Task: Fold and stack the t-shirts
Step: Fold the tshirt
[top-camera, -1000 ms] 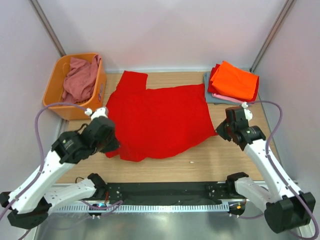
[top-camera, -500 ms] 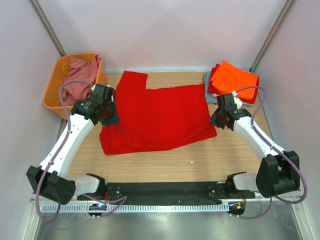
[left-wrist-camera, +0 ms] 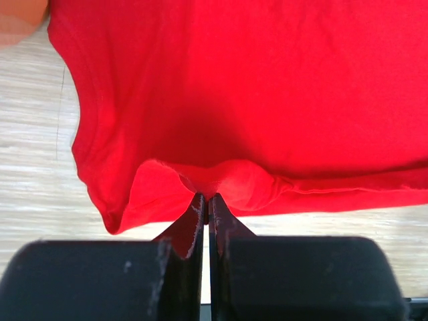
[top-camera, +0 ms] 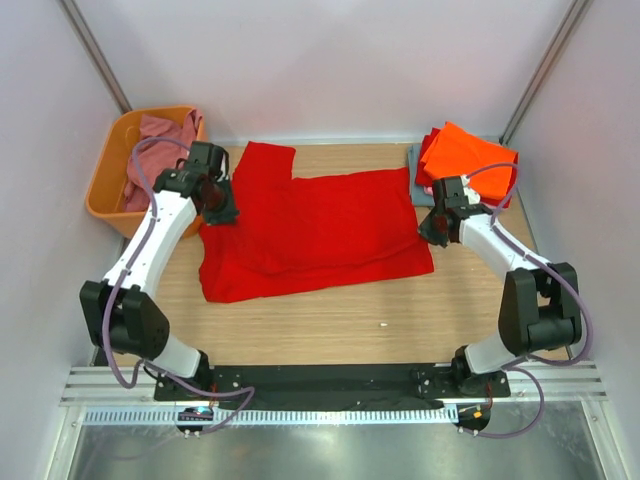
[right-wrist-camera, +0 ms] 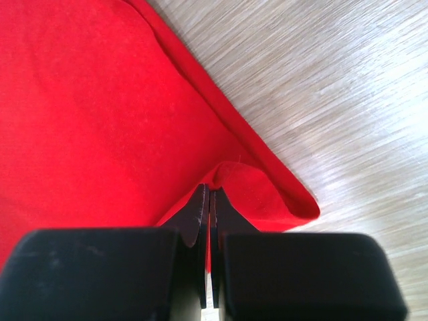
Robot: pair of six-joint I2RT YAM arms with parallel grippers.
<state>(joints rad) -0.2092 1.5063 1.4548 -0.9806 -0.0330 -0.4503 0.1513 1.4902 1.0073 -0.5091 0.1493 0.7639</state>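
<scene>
The large red t-shirt (top-camera: 315,235) lies spread across the middle of the wooden table (top-camera: 330,325), one sleeve reaching toward the far side, its near edge running roughly left to right. The left gripper (top-camera: 218,210) is at the shirt's left edge, just beside the orange plastic basket (top-camera: 104,180). In the left wrist view its two fingers are pressed together (left-wrist-camera: 206,204) with a bunched fold of red hem pinched between them. The cloth around that spot puckers up off the wood.

The right gripper (top-camera: 431,234) sits at the shirt's right side. From its own camera the jaws are clenched (right-wrist-camera: 208,197) on a small flap of the red fabric, which curls over at the corner there, with bare table to the right of it.

A crumpled dusty rose shirt (top-camera: 158,135) is heaped in the basket at the far left. At the far right corner a folded orange shirt (top-camera: 472,155) tops a stack, with a grey-blue one (top-camera: 418,192) showing underneath at the near left edge, just beside the right arm's wrist.
</scene>
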